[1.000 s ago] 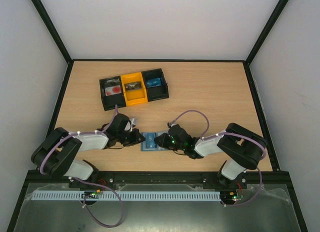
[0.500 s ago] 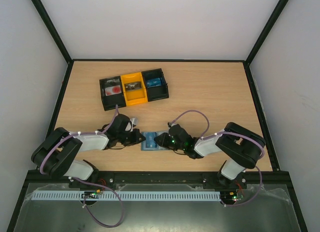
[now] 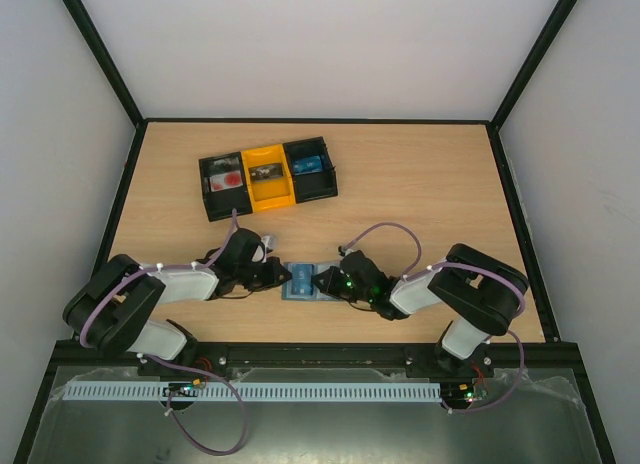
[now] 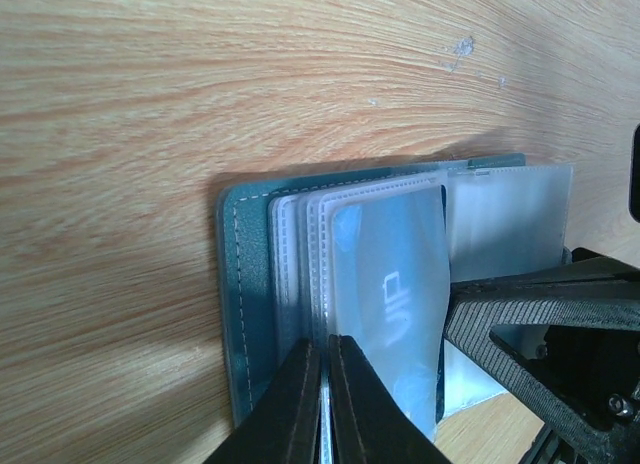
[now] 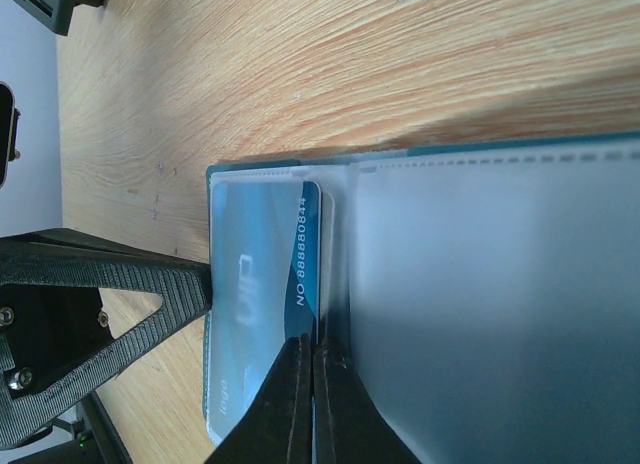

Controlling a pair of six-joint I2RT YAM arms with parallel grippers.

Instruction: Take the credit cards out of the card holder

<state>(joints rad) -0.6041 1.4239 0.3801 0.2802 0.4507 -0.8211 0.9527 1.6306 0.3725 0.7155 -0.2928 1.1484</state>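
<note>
Card holder (image 3: 300, 282) lies open on the near side of the tray (image 3: 270, 206). Left gripper (image 4: 326, 342) is clamped on its clear sleeves (image 4: 300, 254); right gripper (image 5: 312, 346) pinches the blue credit card (image 5: 305, 254) edge. Expect a thin, stiff, slick card: grip the exposed edge, pull straight.

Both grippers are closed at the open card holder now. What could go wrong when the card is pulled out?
1. The right gripper pinches the edge of the blue card, close beside a clear sleeve. If it grips the sleeve too, the card may not slide out.
2. The left gripper holds only thin sleeve edges of the card holder. It may slip, and the holder would follow the card.
</note>
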